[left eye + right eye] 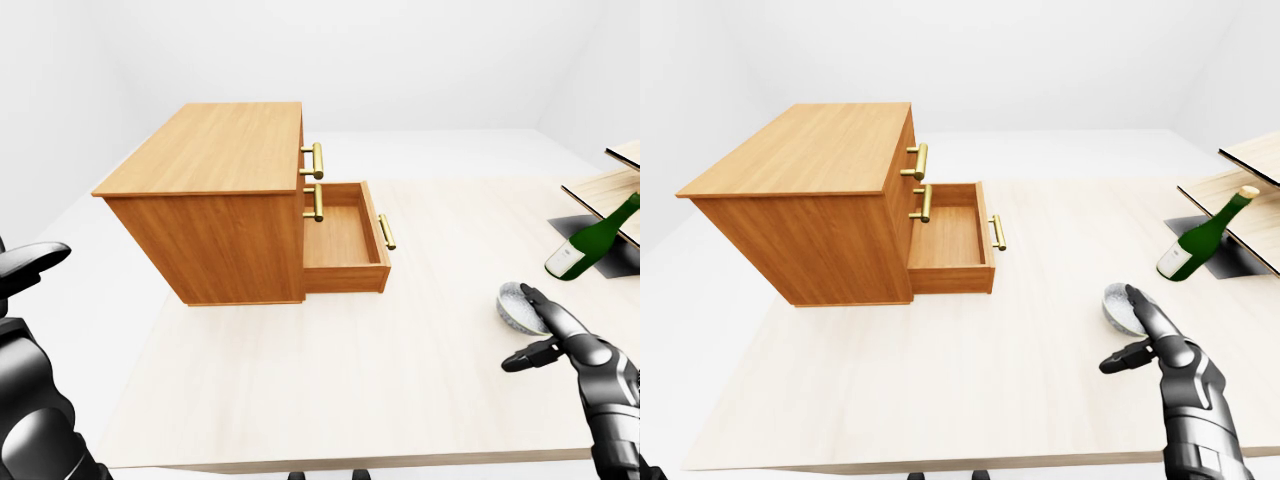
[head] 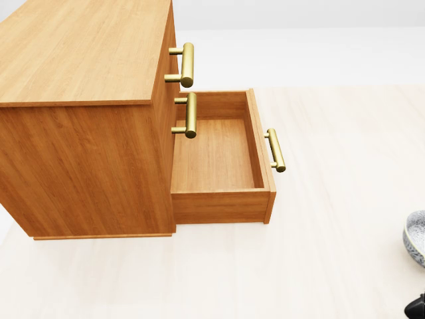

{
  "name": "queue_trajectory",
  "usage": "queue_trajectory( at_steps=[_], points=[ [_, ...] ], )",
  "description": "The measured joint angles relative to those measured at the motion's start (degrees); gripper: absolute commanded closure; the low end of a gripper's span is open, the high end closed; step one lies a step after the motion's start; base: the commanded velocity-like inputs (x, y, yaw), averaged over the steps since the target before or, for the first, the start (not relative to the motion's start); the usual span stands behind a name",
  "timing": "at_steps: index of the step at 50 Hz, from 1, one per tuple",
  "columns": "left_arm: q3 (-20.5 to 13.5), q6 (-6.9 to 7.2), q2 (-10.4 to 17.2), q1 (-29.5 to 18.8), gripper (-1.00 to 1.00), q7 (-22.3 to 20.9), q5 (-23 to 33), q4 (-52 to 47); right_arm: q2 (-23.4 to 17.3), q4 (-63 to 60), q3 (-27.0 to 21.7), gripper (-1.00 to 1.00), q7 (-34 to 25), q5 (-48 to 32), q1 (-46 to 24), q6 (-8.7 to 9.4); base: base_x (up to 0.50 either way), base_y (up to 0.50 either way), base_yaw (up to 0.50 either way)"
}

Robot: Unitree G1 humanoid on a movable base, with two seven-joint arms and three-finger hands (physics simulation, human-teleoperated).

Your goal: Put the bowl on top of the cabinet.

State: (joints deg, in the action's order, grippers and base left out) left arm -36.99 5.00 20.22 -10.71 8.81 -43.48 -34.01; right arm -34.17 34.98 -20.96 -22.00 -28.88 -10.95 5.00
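Note:
A small grey-white patterned bowl point(image 1: 515, 305) sits on the pale table, well right of the wooden cabinet point(image 1: 215, 150). In the head view only the bowl's left rim point(image 2: 416, 238) shows at the right edge. My right hand point(image 1: 520, 328) is open, its fingers stretched along the bowl's right side and its thumb below; they do not close round it. A black part of my left hand point(image 1: 32, 264) shows at the left edge, far from the bowl, and its grip is hidden. The cabinet's top is bare.
The cabinet's lowest drawer point(image 1: 340, 238) stands pulled out and empty, with brass handles point(image 1: 317, 160) above it. A green bottle point(image 1: 1195, 240) leans at the right by a wooden shelf point(image 1: 1250, 150) and a dark opening point(image 1: 1230, 262).

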Motion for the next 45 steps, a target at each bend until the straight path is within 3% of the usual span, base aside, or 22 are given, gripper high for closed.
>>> queue_trajectory(
  at_steps=[10,12,13,45],
  points=[
    [-0.16,0.0,0.2,-0.08,-1.0,0.11,-0.23,0.19,-0.17,3.44,1.25,-0.98,1.77,0.86,-1.39,0.0,0.0,0.0,0.0],
    [-0.2,0.0,0.24,-0.1,-1.0,0.14,-0.3,0.22,-0.22,4.04,1.44,0.59,2.26,1.03,-1.59,0.0,0.0,0.0,0.0],
    [-0.2,0.0,0.26,-0.11,-1.0,0.15,-0.32,0.25,-0.23,4.22,1.5,1.0,2.65,1.18,-1.76,-0.02,0.0,0.0,0.0],
    [0.24,0.0,-0.11,0.05,-1.0,-0.16,0.08,0.14,-0.87,3.66,1.92,1.0,4.95,2.68,-1.62,0.0,0.0,0.0,0.0]
  ],
)
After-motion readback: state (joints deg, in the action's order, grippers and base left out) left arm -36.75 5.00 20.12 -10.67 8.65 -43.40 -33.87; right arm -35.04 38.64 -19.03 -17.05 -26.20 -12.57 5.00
